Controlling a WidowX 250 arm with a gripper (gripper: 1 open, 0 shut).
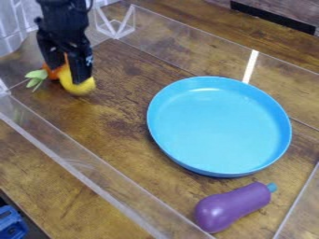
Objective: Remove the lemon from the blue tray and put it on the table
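Observation:
The yellow lemon (80, 86) is low over the dark wooden table (125, 121) at the left, well away from the blue tray (219, 125), which holds nothing. My black gripper (69, 77) points down right over the lemon, its fingers (85, 67) on either side of the lemon's top. Most of the lemon shows below the fingertips. Whether the fingers still press on it is not visible, nor whether it rests on the wood.
An orange carrot (37, 77) with a green top lies just left of the gripper, partly hidden behind it. A purple eggplant (229, 207) lies at the front right. Clear acrylic walls (75, 154) ring the table.

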